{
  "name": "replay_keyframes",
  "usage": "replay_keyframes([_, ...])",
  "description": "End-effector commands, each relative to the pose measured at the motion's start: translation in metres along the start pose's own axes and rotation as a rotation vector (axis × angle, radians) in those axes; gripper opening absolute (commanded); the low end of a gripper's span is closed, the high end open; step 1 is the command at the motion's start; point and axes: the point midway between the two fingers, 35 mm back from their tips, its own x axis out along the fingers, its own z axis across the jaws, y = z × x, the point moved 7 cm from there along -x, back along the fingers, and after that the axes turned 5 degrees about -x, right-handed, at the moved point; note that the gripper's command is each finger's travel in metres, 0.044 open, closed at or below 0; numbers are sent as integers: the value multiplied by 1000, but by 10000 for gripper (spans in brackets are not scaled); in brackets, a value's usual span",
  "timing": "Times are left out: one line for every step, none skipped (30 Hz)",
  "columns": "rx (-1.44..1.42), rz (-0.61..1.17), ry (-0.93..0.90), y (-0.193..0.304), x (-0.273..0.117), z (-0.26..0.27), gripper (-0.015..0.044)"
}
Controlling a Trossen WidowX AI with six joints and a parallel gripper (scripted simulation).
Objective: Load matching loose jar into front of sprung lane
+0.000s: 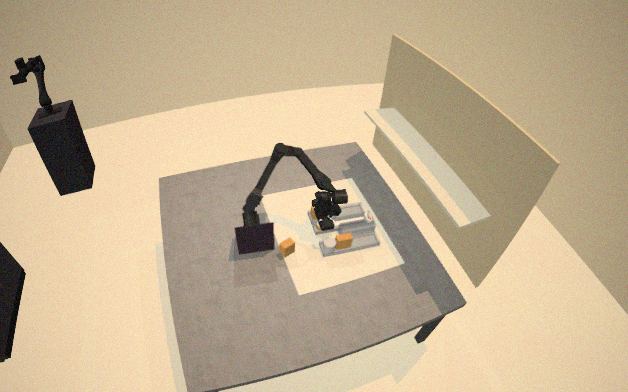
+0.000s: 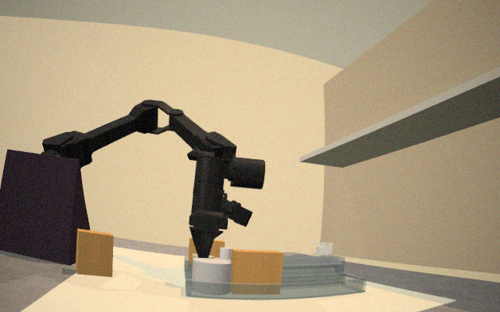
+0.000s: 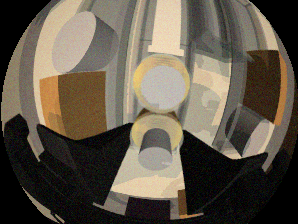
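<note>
My gripper (image 1: 325, 225) (image 2: 204, 255) (image 3: 157, 131) points down over the front part of the middle lane. It is shut on a yellow-rimmed jar (image 3: 138, 131) with a grey knob-like lid. A second yellow-rimmed jar (image 3: 162, 87) with a pale round top stands right behind the held one, in line; they look touching or nearly so. Behind it is the white pusher plate (image 3: 159, 50). In the exterior view the held jar is mostly hidden, so its height over the lane floor and the front stop cannot be told.
The near lane holds a pale cylinder (image 1: 329, 244) (image 2: 212, 276) and an orange block (image 1: 344, 241) (image 2: 256, 272). The far lane holds another orange block (image 3: 82, 105) and a grey cylinder (image 3: 75, 42). A loose orange block (image 1: 287, 247) (image 2: 95, 255) stands near the arm base (image 1: 255, 238).
</note>
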Motion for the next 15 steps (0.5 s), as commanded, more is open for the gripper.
replay_keyframes([-12,-12,-5,-3,2,1,0])
replay_keyframes([-12,-12,-5,-3,2,2,0])
replay_keyframes([-12,-12,-5,-3,2,2,0])
replay_keyframes([-12,-12,-5,-3,3,2,0])
replay_keyframes([-12,-12,-5,-3,3,2,0])
replay_keyframes([-12,-12,-5,-3,3,2,0])
replay_keyframes([-12,-12,-5,-2,4,2,0])
replay_keyframes([-12,-12,-5,-2,4,2,0])
replay_keyframes([-12,-12,-5,-2,4,2,0])
replay_keyframes([-12,-12,-5,-2,4,2,0])
replay_keyframes([-12,-12,-5,-2,4,2,0])
replay_keyframes([-12,-12,-5,-2,4,2,0])
replay_keyframes([-12,-11,-5,-2,4,2,0])
replay_keyframes([-12,-11,-5,-2,4,2,0])
replay_keyframes([-12,-11,-5,-2,4,2,0])
